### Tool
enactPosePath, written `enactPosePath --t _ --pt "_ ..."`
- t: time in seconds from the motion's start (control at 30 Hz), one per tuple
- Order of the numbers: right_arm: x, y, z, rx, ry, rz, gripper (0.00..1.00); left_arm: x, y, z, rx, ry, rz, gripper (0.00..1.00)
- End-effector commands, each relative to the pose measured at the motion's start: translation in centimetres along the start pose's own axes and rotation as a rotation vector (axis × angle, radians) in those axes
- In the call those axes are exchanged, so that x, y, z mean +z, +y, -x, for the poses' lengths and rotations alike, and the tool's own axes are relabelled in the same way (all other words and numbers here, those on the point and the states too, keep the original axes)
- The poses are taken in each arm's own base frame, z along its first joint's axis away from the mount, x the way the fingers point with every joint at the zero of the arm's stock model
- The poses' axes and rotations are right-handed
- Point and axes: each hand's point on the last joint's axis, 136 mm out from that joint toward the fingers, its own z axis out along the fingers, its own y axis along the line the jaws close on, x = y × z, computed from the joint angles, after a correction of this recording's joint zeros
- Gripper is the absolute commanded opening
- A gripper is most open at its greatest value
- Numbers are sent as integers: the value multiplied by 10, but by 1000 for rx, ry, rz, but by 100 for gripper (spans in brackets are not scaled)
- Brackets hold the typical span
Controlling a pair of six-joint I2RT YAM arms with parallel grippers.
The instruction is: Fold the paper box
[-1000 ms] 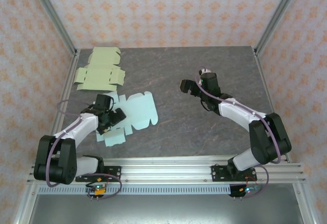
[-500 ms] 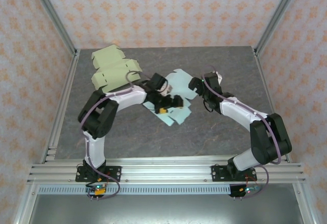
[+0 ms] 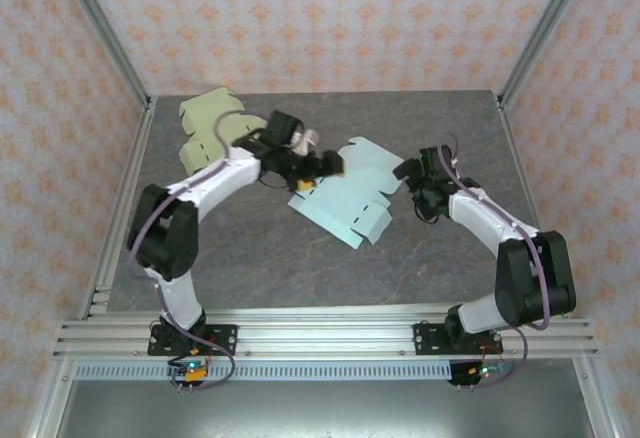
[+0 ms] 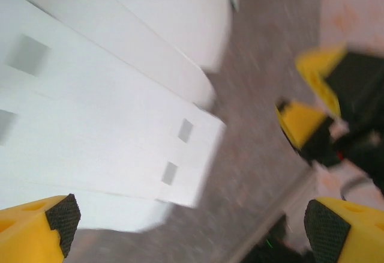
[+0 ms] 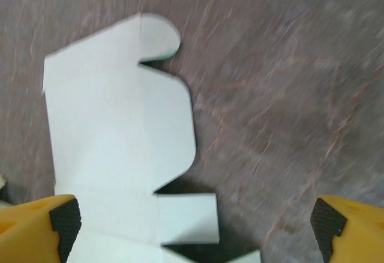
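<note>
The paper box (image 3: 352, 196) is a flat pale blue cut-out lying unfolded in the middle of the grey table (image 3: 300, 258). My left gripper (image 3: 320, 170) hovers at its left back edge, open, with nothing between the fingers. My right gripper (image 3: 412, 184) is open just off the sheet's right edge. In the left wrist view the slotted sheet (image 4: 102, 131) lies below the open left gripper (image 4: 192, 227), and the right gripper's yellow fingers (image 4: 303, 125) show beyond it. In the right wrist view the sheet's rounded flaps (image 5: 120, 131) lie under the open right gripper (image 5: 195, 227).
Pale green box blanks (image 3: 212, 126) are stacked at the back left corner of the table. Metal frame posts (image 3: 105, 48) and patterned walls close in the sides and back. Bare grey table (image 3: 460, 128) lies toward the back right.
The blue sheet has moved from the front left to the table's middle. The left arm swung out to the centre with it. The right gripper has shifted right, off the sheet's right edge.
</note>
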Motion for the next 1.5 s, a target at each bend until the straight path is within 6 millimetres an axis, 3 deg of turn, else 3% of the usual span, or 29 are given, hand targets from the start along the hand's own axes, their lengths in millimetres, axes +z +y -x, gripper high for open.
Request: enactPosePath --t 0.0,0.17,0.3,0.43,0.63,0.73,0.83,0.9,1.03,1.13,1.2,1.33,1.4,1.47 --pt "3 13 -38 -92 209 95 99 -12 52 -1 93 -28 273 100" --pt "18 17 -69 -455 439 158 94 12 80 -6 46 -50 292 100" --pt "24 16 -89 -463 545 204 86 19 94 -10 58 -30 336 100" --pt "14 17 -83 -407 495 182 88 35 89 -29 39 49 269 100" --pt "9 10 -81 -357 489 184 92 58 54 -67 103 171 86 100" --pt "6 -4 -63 -279 411 91 92 64 36 -87 108 261 11 100" --pt "-10 -30 -41 -141 304 -102 95 62 13 -104 110 340 -101 100" --pt "-23 -38 -34 -11 231 -141 96 65 -1 -119 100 428 -181 100" --pt "-33 -55 -42 306 161 -110 99 73 -23 -138 117 539 -250 100" --pt "-22 -49 -55 514 174 60 98 65 -26 -109 134 409 -195 99" --pt "-21 -35 -53 547 155 173 97 38 -16 -66 154 223 -86 99" --pt "-21 -27 -58 541 158 194 97 -9 37 12 158 -115 230 100" --pt "-20 -20 -70 593 191 211 98 -13 56 35 191 -194 349 100" --pt "-20 -11 -83 641 207 232 98 -2 66 51 239 -225 395 100"
